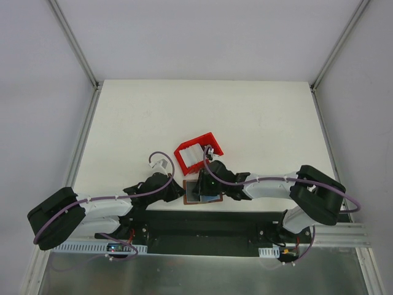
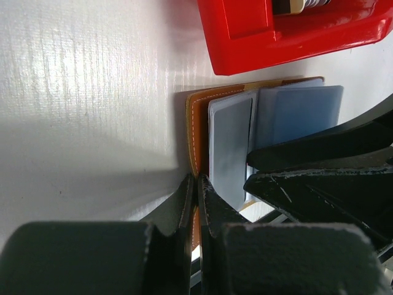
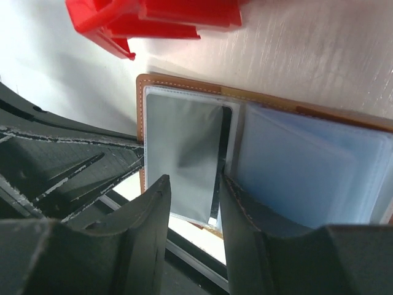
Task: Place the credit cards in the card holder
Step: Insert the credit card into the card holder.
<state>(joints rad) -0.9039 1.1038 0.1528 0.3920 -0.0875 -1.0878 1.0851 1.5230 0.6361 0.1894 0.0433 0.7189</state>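
The card holder [image 1: 190,200] lies open flat near the table's front edge, brown with pale stitching [image 2: 198,123] [image 3: 140,117]. A grey credit card [image 3: 181,147] [image 2: 230,147] sits on its left half, by a clear sleeve. Blue sleeves [image 3: 307,166] [image 2: 301,114] cover the right half. My left gripper [image 2: 196,184] [image 1: 182,192] is shut on the holder's left edge. My right gripper [image 3: 193,181] [image 1: 204,184] hovers open just over the grey card's near end, a finger on each side, gripping nothing. I cannot tell how deep the card sits in the sleeve.
A red plastic tray [image 1: 198,152] [image 2: 258,37] [image 3: 153,18] stands just beyond the holder, with white items inside. The table's front edge and black mounting rail [image 1: 202,224] run right below the holder. The two grippers work very close together.
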